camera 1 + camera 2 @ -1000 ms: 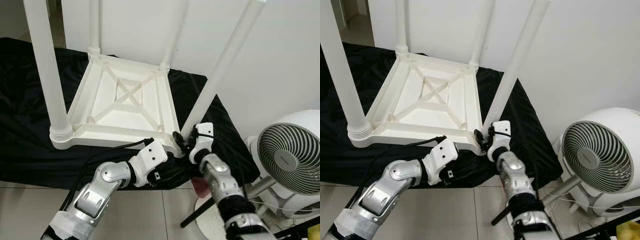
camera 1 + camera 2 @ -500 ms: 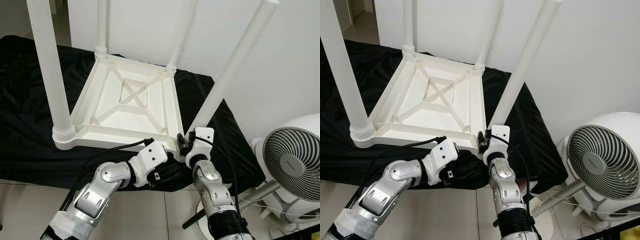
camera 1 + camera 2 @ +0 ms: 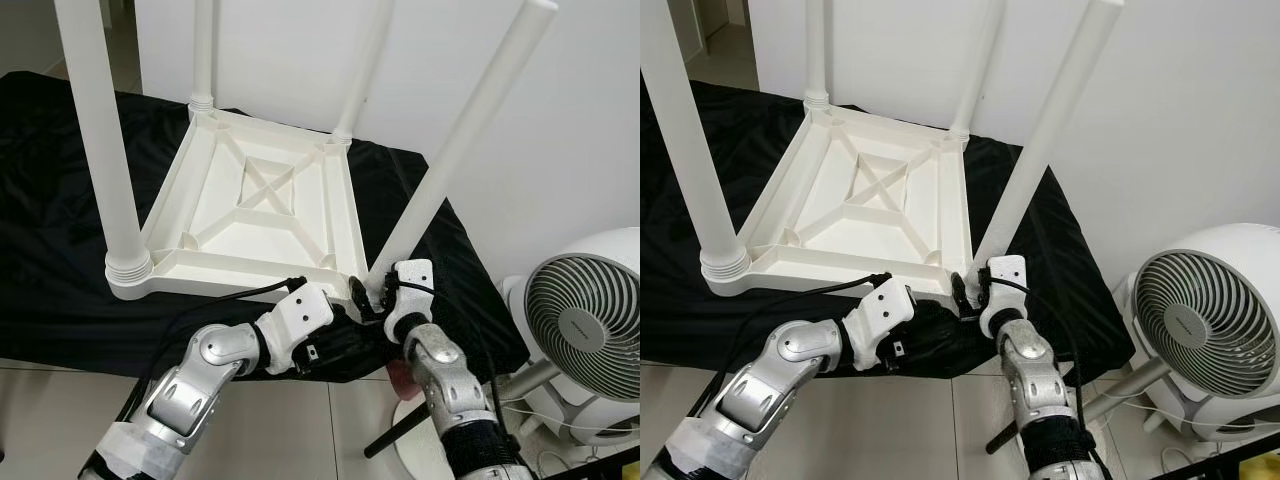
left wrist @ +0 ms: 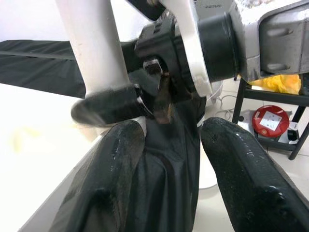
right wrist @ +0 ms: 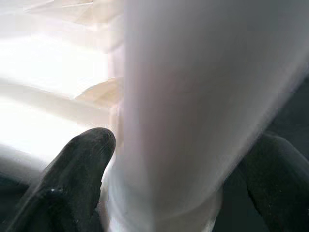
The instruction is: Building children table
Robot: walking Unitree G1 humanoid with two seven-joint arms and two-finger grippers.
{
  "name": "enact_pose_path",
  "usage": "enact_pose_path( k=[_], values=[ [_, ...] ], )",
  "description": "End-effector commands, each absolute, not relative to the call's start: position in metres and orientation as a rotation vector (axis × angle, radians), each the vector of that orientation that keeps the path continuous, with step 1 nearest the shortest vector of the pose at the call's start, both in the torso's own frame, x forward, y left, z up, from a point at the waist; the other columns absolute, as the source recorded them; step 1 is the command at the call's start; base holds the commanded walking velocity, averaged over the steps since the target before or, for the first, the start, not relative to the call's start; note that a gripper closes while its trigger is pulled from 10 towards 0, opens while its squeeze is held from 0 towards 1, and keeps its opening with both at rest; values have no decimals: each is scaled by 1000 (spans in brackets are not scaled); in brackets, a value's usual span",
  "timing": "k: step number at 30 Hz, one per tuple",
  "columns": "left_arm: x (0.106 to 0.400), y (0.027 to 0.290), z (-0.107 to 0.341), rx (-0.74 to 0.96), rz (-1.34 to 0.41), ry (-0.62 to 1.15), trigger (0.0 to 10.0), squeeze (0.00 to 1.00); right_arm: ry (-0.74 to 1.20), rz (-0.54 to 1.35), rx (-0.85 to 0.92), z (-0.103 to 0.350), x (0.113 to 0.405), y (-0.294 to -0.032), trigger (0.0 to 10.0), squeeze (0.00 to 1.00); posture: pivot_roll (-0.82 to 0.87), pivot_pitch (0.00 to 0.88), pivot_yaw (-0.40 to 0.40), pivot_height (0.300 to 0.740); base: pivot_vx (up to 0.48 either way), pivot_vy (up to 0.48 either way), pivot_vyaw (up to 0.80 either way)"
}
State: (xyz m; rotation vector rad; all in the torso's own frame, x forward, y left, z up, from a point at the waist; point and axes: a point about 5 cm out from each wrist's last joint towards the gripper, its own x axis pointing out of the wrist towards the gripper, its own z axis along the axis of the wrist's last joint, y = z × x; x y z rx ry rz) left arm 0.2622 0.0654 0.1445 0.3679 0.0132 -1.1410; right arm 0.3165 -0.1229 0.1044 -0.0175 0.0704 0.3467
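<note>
A white children's table [image 3: 250, 200] lies upside down on a black cloth [image 3: 50, 250]. Three legs stand upright in its corners. The fourth leg [image 3: 460, 140] leans outward to the right from the near right corner. My right gripper [image 3: 372, 295] is open around the foot of this leg, which sits between its black fingers [image 5: 82, 159]. My left gripper [image 3: 350, 335] is just below the same corner. It is open, and its fingers [image 4: 116, 159] have loose black cloth between them.
A white fan [image 3: 585, 320] on a stand is close to my right arm, with its pole [image 3: 400, 430] crossing the tiled floor. A white wall rises behind the table. A black rack holding a red item [image 4: 270, 121] stands on the floor.
My right forearm has swung to the right while the gripper stays at the leg's foot. The leg keeps its outward lean. The left arm has stayed put.
</note>
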Motion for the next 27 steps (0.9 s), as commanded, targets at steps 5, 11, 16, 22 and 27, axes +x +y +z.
enact_pose_path(
  k=[5,11,16,22,27],
  values=[
    [255,61,143,368,-1175,15,10000,0,39,529,-82,111,325,-142,10000,0,135,0,-207,740,0,0,0],
    [253,59,142,361,-1197,19,10000,0,25,616,-123,115,333,-139,10000,0,135,0,-205,740,0,0,0],
    [254,62,143,367,-1184,25,10000,0,31,716,-165,119,342,-132,0,0,149,0,-211,740,0,0,0],
    [254,65,143,367,-1164,27,10000,0,59,762,-160,113,343,-133,0,0,159,0,-222,740,0,0,0],
    [254,65,143,365,-1157,28,10000,0,69,773,-145,108,341,-135,0,0,156,0,-225,740,0,0,0]
  ],
)
